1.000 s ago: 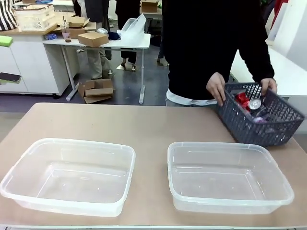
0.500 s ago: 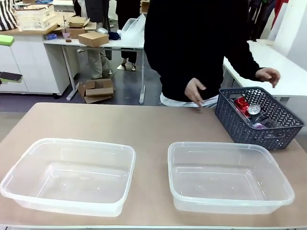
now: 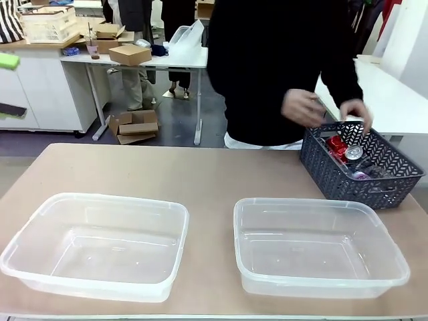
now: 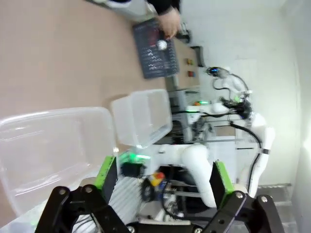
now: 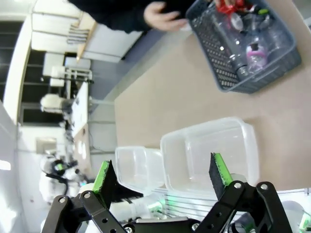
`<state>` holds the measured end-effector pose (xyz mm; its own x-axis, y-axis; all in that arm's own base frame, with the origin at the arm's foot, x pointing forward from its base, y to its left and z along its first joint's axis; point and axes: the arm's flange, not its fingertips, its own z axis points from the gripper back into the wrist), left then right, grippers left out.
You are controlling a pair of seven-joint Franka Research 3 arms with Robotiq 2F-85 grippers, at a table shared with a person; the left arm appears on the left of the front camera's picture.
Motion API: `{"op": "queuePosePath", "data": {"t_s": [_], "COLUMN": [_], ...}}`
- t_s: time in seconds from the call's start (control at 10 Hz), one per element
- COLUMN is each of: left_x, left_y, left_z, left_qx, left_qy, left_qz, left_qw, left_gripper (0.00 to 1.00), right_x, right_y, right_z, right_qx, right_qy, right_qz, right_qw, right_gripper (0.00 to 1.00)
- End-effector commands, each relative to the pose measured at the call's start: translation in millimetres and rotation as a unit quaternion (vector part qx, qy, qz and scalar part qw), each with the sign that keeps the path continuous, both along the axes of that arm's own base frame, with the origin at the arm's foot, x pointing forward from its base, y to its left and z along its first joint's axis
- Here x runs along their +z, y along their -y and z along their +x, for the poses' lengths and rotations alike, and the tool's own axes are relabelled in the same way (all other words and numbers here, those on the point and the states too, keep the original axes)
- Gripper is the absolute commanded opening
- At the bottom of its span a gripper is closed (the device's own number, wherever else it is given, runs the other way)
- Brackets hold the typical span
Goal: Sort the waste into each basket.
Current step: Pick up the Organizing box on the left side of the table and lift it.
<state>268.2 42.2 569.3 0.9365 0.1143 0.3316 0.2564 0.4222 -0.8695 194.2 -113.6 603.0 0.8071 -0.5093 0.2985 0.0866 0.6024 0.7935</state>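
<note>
Dark grey basket (image 3: 374,180): red cans (image 3: 336,142) and clear bottles (image 5: 232,46) lie inside. One hand (image 3: 354,110) of the person is at its far rim, the other hand (image 3: 302,107) just above its corner. Right tub (image 3: 301,202) sits just beside the basket, left tub (image 3: 100,198) well apart from it. Left gripper (image 4: 163,174) and right gripper (image 5: 161,174): fingers spread wide, holding nothing.

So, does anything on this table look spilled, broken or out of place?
Nothing stands out. The left tub and right tub sit level and empty, and the cans and bottles all lie inside the grey basket at the far right, where the person's hands are.
</note>
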Motion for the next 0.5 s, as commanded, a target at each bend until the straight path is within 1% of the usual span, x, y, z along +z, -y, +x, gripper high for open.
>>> {"op": "queuePosePath", "data": {"t_s": [0.0,0.1,0.2,0.3,0.4], "left_x": [30,40,40,32,15], "left_y": [-12,-25,-36,-43,-45], "left_z": [-17,-28,-38,-45,-47], "left_qx": [0.027,0.066,0.065,0.05,0.006], "left_qy": [0.021,0.02,0.019,0.018,0.02], "left_qz": [0.141,0.22,0.276,0.331,0.377], "left_qw": [0.989,0.973,0.959,0.942,0.926], "left_gripper": [1.0,1.0,1.0,1.0,1.0], "right_x": [12,11,3,-13,-35], "right_y": [-93,-153,-207,-260,-311], "right_z": [40,56,65,67,62], "right_qx": [0.054,0.093,0.128,0.172,0.205], "right_qy": [0.003,-0.002,-0.015,-0.031,-0.048], "right_qz": [-0.06,-0.089,-0.097,-0.104,-0.131], "right_qw": [0.997,0.992,0.987,0.979,0.969], "right_gripper": [1.0,1.0,1.0,1.0,1.0]}}
